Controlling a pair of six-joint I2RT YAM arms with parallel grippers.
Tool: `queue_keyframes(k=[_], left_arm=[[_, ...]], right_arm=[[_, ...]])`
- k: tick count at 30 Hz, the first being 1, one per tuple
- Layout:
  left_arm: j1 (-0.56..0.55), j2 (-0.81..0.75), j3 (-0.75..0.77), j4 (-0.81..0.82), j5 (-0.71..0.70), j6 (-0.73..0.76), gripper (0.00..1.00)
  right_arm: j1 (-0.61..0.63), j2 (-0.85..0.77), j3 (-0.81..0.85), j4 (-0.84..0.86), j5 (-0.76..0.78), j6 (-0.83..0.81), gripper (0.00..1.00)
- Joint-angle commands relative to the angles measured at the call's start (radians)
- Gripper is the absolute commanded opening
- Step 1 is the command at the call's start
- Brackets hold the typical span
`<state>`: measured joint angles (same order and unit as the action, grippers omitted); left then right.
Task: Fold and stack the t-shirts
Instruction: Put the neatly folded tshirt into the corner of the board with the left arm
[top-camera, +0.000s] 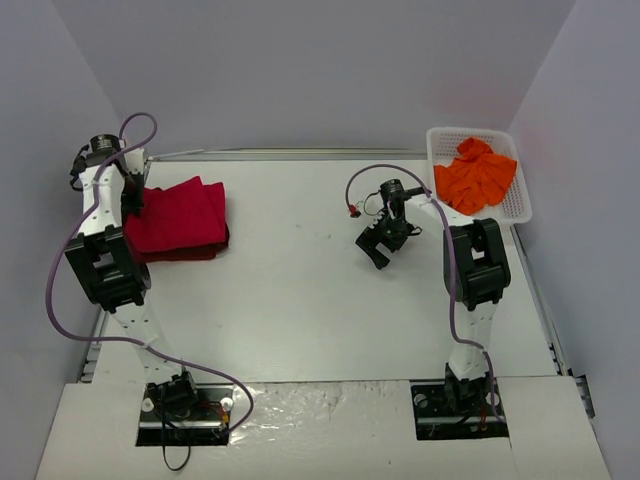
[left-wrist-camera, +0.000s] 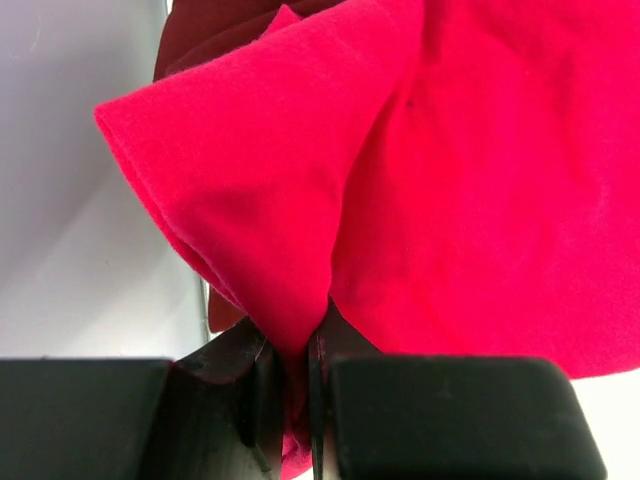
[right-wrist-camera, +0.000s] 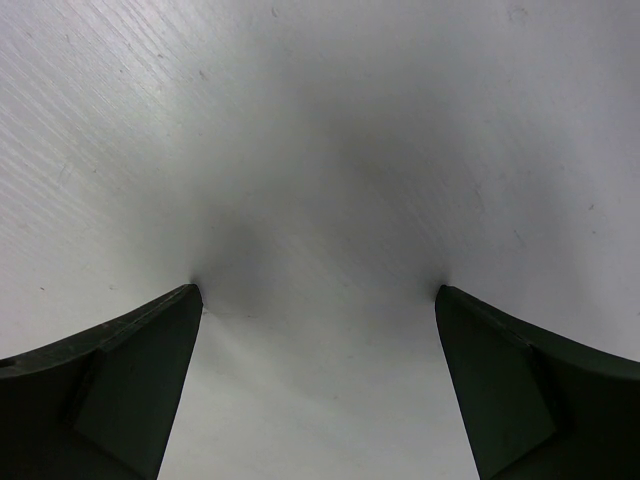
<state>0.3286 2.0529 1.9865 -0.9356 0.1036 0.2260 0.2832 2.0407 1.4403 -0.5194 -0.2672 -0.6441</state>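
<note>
Top external view: your left gripper (top-camera: 133, 205) holds the left edge of the red t-shirt (top-camera: 185, 215), folded at far left, while the orange t-shirt (top-camera: 476, 177) lies bunched in the basket (top-camera: 521, 205), far and right of your nearer right gripper (top-camera: 384, 243); left wrist view: red cloth pinched between narrow jaws; right wrist view: jaws spread wide above the table (right-wrist-camera: 320, 150).

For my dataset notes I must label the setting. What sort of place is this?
Probably a robotics lab test cell: a left arm and a right arm bolted to a white table, plain walls close around it, and a red t-shirt as practice cloth.
</note>
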Motion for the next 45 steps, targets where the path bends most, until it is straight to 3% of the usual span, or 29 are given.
queue_keyframes(k=[1, 21, 38, 40, 41, 43, 45], left_arm=[[0.013, -0.031, -0.008, 0.063, -0.062, 0.019, 0.02], [0.013, 0.079, -0.089, 0.164, -0.137, 0.003, 0.02], [0.009, 0.113, -0.107, 0.248, -0.205, 0.007, 0.03], [0.007, 0.108, -0.109, 0.254, -0.197, 0.003, 0.15], [0.007, 0.105, -0.109, 0.258, -0.194, -0.004, 0.30], [0.007, 0.092, -0.117, 0.267, -0.191, -0.010, 0.32], [0.007, 0.067, -0.121, 0.271, -0.186, -0.016, 0.43]], right_arm=[[0.002, 0.065, -0.017, -0.048, -0.007, 0.008, 1.00], [-0.015, -0.143, 0.020, -0.034, -0.046, 0.015, 1.00], [-0.022, -0.126, 0.005, -0.036, -0.024, 0.008, 1.00], [-0.021, -0.122, 0.003, -0.036, -0.021, 0.009, 1.00], [-0.022, -0.120, 0.005, -0.036, -0.021, 0.008, 1.00], [-0.022, -0.120, 0.003, -0.036, -0.020, 0.008, 1.00], [-0.022, -0.117, 0.002, -0.036, -0.020, 0.008, 1.00]])
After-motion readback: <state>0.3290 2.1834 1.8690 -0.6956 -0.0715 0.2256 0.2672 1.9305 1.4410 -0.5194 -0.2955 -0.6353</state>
